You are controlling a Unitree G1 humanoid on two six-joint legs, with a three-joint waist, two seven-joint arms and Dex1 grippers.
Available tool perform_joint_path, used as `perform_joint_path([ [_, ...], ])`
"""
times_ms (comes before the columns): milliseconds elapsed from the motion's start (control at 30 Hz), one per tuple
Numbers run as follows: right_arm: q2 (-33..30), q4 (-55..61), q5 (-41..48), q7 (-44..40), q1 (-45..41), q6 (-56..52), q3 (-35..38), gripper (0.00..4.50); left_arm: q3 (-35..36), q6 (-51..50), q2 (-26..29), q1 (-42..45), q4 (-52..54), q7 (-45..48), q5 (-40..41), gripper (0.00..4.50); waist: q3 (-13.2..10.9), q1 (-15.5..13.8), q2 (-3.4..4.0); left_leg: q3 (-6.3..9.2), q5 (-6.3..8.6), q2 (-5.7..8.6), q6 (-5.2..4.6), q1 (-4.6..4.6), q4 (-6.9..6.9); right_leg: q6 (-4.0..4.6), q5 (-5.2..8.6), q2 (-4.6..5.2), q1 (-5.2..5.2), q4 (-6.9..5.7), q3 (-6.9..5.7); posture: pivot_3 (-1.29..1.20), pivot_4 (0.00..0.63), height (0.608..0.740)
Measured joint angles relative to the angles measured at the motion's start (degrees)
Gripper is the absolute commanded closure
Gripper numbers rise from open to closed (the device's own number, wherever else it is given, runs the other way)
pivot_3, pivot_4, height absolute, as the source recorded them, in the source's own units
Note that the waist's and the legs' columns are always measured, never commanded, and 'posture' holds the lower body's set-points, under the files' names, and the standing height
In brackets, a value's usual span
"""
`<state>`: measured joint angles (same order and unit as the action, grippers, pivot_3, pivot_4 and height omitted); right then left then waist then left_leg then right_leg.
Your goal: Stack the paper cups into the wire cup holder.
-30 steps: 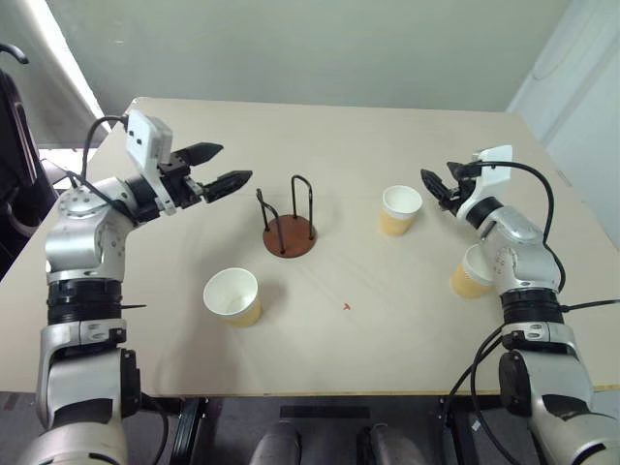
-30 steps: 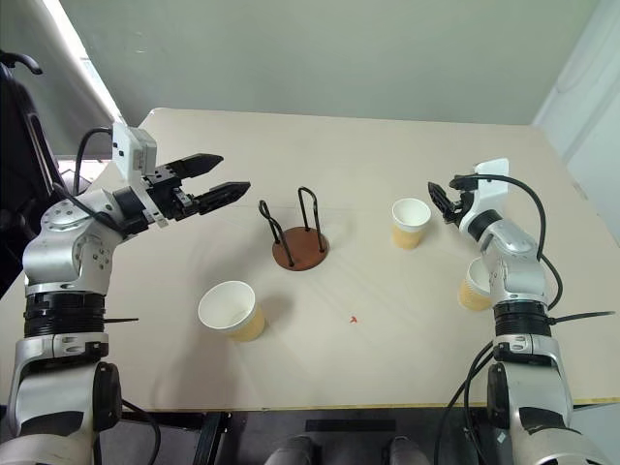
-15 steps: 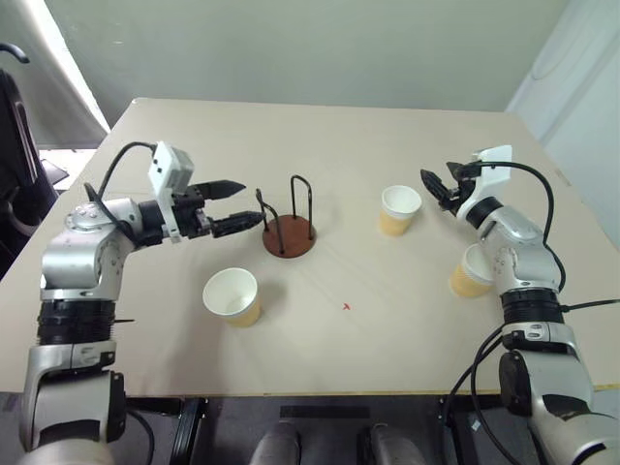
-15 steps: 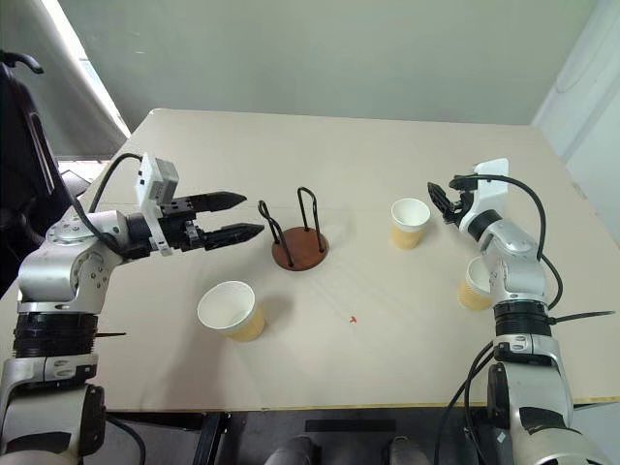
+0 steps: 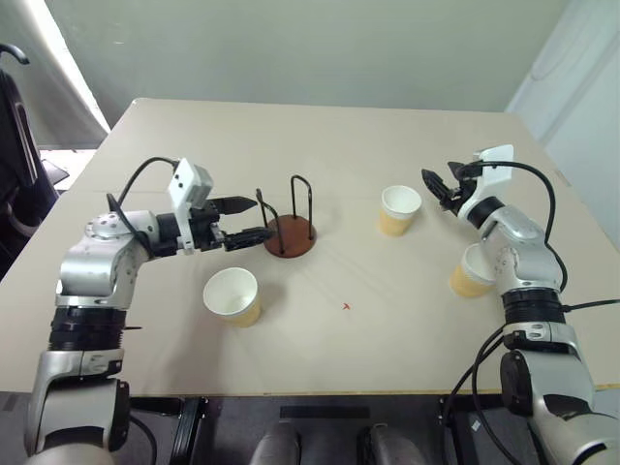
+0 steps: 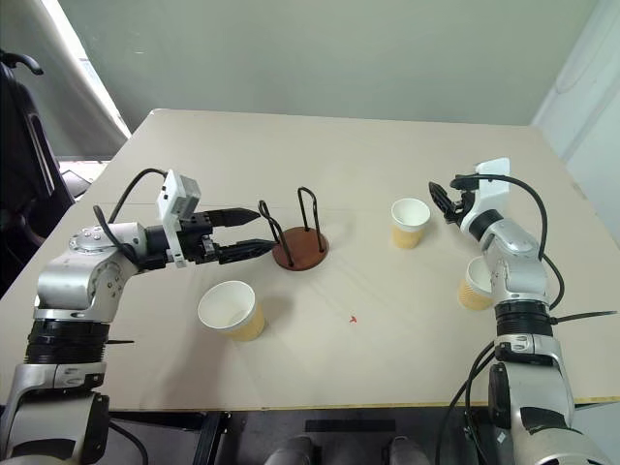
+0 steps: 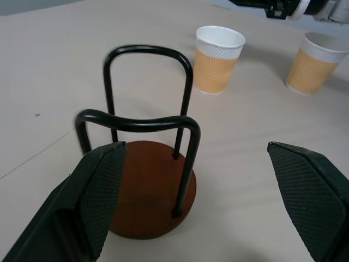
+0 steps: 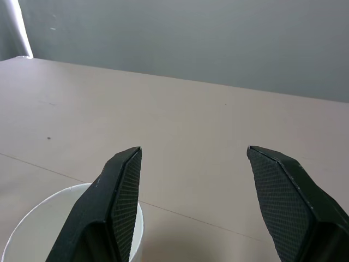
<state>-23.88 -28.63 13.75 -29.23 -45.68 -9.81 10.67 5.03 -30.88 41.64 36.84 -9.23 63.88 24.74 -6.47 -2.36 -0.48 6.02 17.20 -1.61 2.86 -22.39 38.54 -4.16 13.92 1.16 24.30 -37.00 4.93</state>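
The wire cup holder (image 5: pixel 289 235), a reddish-brown disc with two black wire loops, stands mid-table. My left gripper (image 5: pixel 263 216) is open and level, its tips just left of the holder; in the left wrist view the holder (image 7: pixel 147 185) sits close between the fingers (image 7: pixel 101 196). One paper cup (image 5: pixel 232 295) stands upright near the front, below the left gripper. A second cup (image 5: pixel 400 209) stands right of the holder, and my right gripper (image 5: pixel 433 187) hovers open just beyond it, holding nothing. The third cup (image 5: pixel 470 271) stands beside my right forearm, partly hidden by it.
The beige table (image 5: pixel 329 136) stretches bare behind the holder. A small red mark (image 5: pixel 346 307) lies on the table in front. A dark chair (image 5: pixel 15 145) stands off the table's left edge.
My left gripper has come down and swung right, from above the table's left side to level with the holder's loops. The right arm and the cups have stayed put.
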Motion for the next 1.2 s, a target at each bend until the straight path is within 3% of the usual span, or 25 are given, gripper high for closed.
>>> perform_joint_path([
  [300, -0.29, 0.01, 0.0, 0.0, 0.01, 0.0, 0.0, 1.41, -1.35, 0.44, -2.93, -0.57, 0.01, -1.8, -0.17, 0.22, 0.0, 0.13, 0.0, -0.01, 0.0, -0.01, 0.0, 0.0, 0.01, 0.0, 0.0, -0.01, -0.01, -0.01, -0.01, 0.0, 0.15, 0.74],
  [400, -0.38, 0.01, 0.0, 0.0, 0.01, 0.0, 0.0, 1.41, -1.55, 0.94, -3.66, -0.57, -0.01, -2.03, -0.29, 0.97, 0.0, 0.13, 0.0, -0.01, 0.0, -0.01, 0.0, 0.0, 0.04, 0.0, 0.0, 0.0, -0.02, -0.01, 0.0, 0.0, 0.15, 0.74],
  [700, -0.38, 0.15, 0.01, 0.02, 0.17, -0.01, 0.0, 1.41, -4.14, 6.11, -7.22, -0.03, -3.46, -5.58, -4.68, 4.37, 0.0, 0.14, 0.0, -0.01, 0.0, -0.01, 0.0, 0.0, 0.09, 0.0, 0.0, 0.0, -0.02, -0.01, 0.01, 0.0, 0.15, 0.74],
  [1200, -0.4, 1.9, 0.03, 0.07, 1.17, -0.37, 0.01, 1.41, -3.65, 18.73, -8.43, 2.49, -14.43, -4.0, -6.63, 4.47, 0.05, 0.22, 0.08, -0.02, 0.0, -0.01, 0.0, 0.04, 0.26, 0.01, -0.01, -0.01, -0.02, -0.04, 0.0, 0.0, 0.15, 0.74],
])
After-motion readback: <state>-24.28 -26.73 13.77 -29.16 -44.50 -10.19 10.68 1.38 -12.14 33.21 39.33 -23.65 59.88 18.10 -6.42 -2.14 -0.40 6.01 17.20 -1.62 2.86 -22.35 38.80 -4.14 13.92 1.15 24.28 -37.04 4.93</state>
